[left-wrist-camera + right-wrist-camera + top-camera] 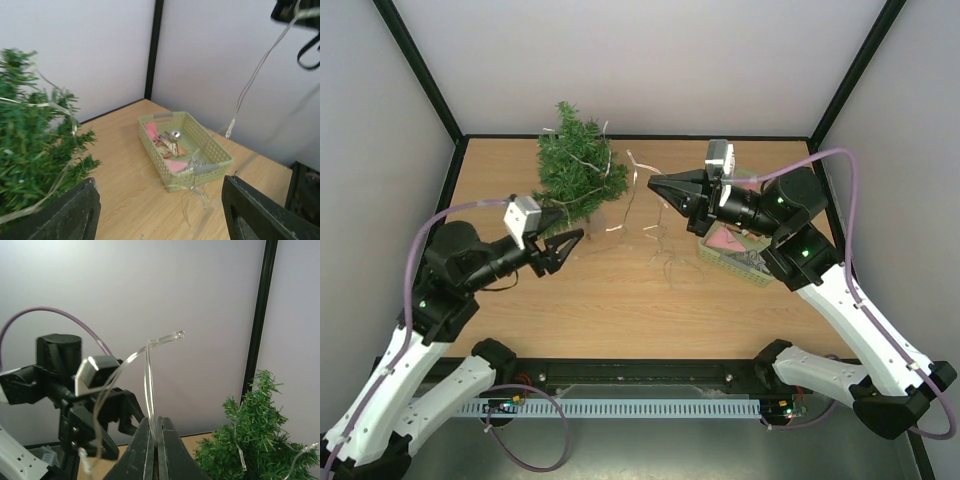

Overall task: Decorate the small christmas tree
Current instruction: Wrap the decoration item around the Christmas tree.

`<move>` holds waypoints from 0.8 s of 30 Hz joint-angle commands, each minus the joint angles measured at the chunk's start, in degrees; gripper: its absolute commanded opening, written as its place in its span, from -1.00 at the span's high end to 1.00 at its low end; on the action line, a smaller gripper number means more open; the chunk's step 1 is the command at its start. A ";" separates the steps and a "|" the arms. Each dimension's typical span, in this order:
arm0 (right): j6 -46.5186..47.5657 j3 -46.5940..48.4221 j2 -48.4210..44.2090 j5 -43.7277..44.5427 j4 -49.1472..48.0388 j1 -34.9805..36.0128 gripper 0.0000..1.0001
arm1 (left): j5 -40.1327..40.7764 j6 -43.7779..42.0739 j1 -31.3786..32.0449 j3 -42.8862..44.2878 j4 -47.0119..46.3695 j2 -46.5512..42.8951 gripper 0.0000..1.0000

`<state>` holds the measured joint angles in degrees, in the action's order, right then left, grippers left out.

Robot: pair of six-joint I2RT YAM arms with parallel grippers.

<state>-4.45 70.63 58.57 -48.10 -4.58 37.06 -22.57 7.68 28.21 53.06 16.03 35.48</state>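
The right tool (pixel 654 183) has its fingers pressed together on a thin clear light string (pixel 147 380) and holds it above the middle of the bench (pixel 620 310). From the pinch the string loops up, then trails left toward the small christmas tree (pixel 575 170), where part of it already lies among the branches. The tree stands upright at the far left, almost straight to the left of this tool, so draping more string likely means carrying it leftward. The left tool (pixel 574 246), spread and empty, sits just near of the tree's base and is the closer one. A green basket (pixel 752 272) rests beneath the right arm.
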 commanded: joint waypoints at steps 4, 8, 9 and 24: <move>-1.12 3.72 0.46 -1.12 -1.46 1.00 0.97 | -6.91 -13.69 0.74 0.58 -2.56 8.37 -0.28; -1.97 4.11 1.06 -2.37 -1.27 1.25 0.97 | -9.74 -19.77 3.40 1.46 -1.97 12.51 -0.26; -2.01 4.04 1.11 -2.22 -1.11 1.33 0.97 | -9.83 -20.82 4.11 1.95 -1.37 13.57 -0.26; -1.44 5.15 3.40 -3.99 -3.93 1.53 0.97 | -10.50 -27.25 6.81 3.26 -0.23 17.49 0.73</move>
<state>-6.22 73.47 62.04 -50.70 -5.15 38.26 -31.57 -17.30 34.33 54.04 15.84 53.80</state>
